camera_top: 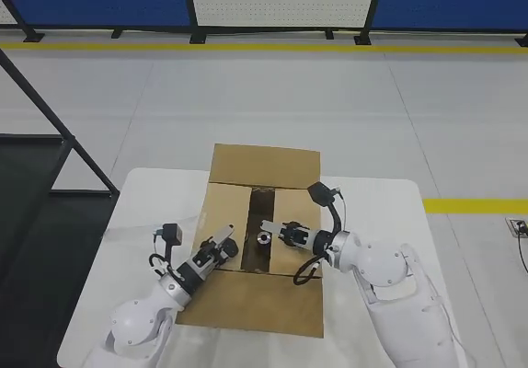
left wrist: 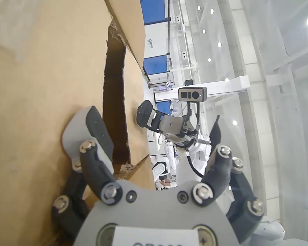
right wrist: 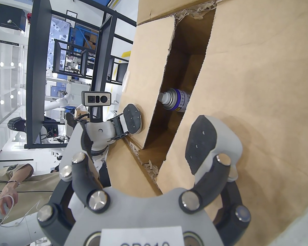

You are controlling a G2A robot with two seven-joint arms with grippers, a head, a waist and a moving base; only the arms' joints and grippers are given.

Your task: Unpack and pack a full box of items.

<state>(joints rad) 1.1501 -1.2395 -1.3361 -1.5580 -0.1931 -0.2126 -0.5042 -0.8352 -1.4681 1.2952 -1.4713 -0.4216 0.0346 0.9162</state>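
Note:
A brown cardboard box [camera_top: 266,166] stands in the middle of the white table, its top flaps nearly closed with a narrow dark gap [camera_top: 262,207] between them. Through the gap I see a spray can [right wrist: 173,99] with a white cap and blue label lying inside, also visible from above as the spray can [camera_top: 263,238]. My left gripper [left wrist: 154,131] is open at the near left flap [left wrist: 41,90], one finger [left wrist: 92,126] lying on the flap edge. My right gripper [right wrist: 143,142] is open over the right flap [right wrist: 246,78], one finger [right wrist: 202,142] against the cardboard. The two grippers face each other across the gap.
The near flap [camera_top: 255,308] hangs out toward the table's front edge. A black metal rack [camera_top: 25,120] stands beyond the table's left side. Clear plastic film [camera_top: 135,230] lies on the left flap of the box. Bare table lies right of the box.

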